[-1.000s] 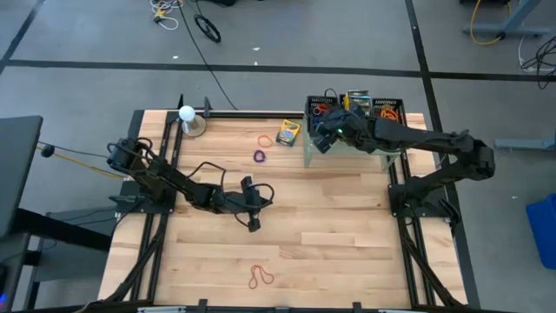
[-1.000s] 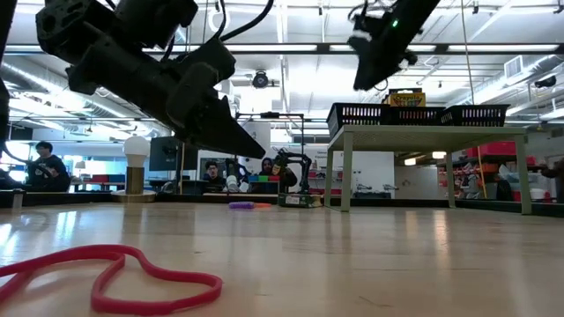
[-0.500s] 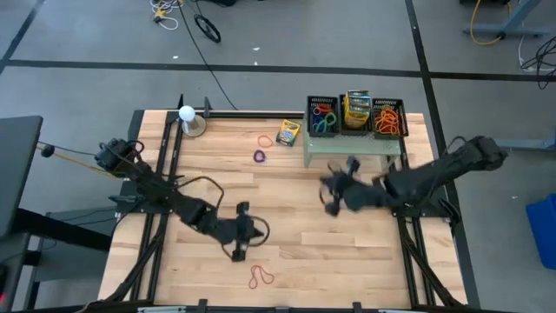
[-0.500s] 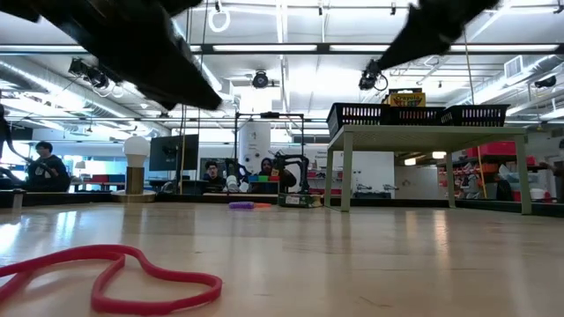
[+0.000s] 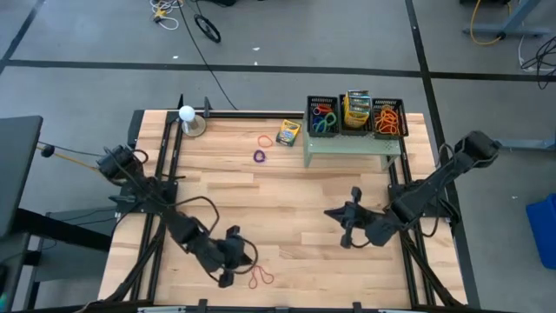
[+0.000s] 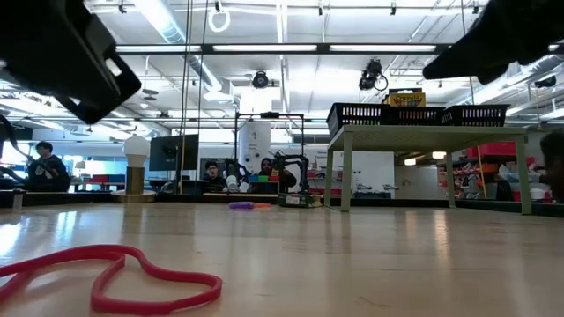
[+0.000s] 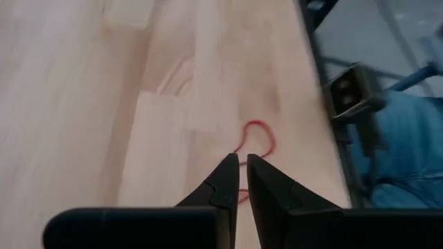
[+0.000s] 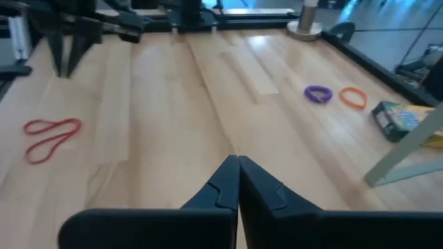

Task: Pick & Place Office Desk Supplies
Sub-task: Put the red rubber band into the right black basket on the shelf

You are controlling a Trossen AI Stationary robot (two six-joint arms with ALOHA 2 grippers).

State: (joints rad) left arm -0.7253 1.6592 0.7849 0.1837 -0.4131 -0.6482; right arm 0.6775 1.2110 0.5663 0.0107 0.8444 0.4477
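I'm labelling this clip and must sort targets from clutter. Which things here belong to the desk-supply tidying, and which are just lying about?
Part of the job:
- red rubber band, beside the left gripper
- purple ring
- orange ring
- crayon box on the table
- three black baskets, already holding supplies

Just there:
- pale green stand under the baskets
- white ball on its base

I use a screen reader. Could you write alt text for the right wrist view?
The right gripper, fingers shut and empty, hangs over bare wooden table. A red rubber band lies on one side; a purple ring, an orange ring and a crayon box lie on the other.
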